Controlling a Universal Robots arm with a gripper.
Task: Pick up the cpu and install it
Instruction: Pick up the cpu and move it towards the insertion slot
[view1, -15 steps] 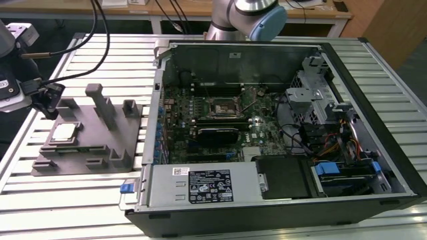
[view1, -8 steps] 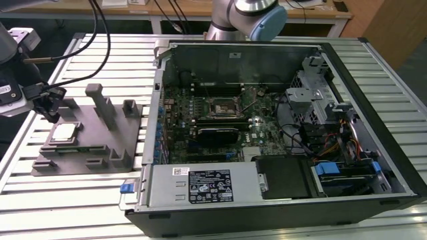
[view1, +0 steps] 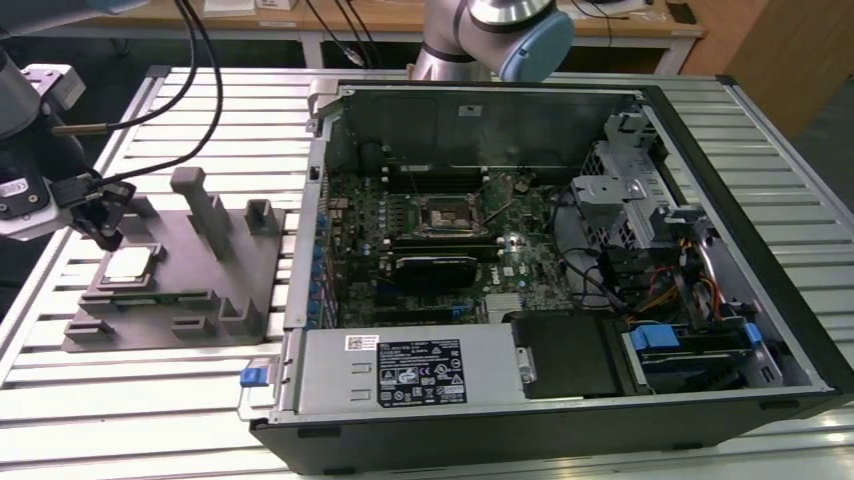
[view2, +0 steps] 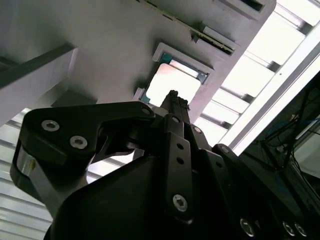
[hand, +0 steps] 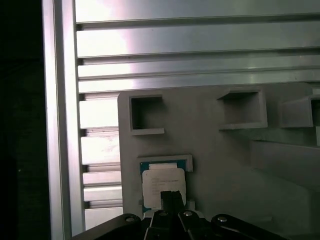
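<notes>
A slatted metal surface (view1: 200, 100) carries an open computer case (view1: 534, 130), which fills the middle and the stretch toward the edge at the exterior view's right. The case lies on its side with the green motherboard (view1: 354, 215) exposed. The black square socket (view1: 445, 213) with its metal rim sits at the middle of the board.

Just beside the case, near the surface's edge at the exterior view's left, lies a grey moulded fixture (view1: 200, 275) with upright blocks and square pockets. The cpu (view1: 130, 264) rests flat in a shallow square recess of that fixture, on the part nearest that same edge of the surface, well apart from the socket. Its pale silvery top faces up.

My pincer (view1: 106, 238) hangs close over the chip, clenched, with its two dark fingers pressed together and nothing between them. In both wrist views the fingertips of the pincer (view2: 173, 97) (hand: 171, 197) overlap one side of the cpu (view2: 172, 82) (hand: 162, 180). I cannot tell whether they touch the metal top.
</notes>
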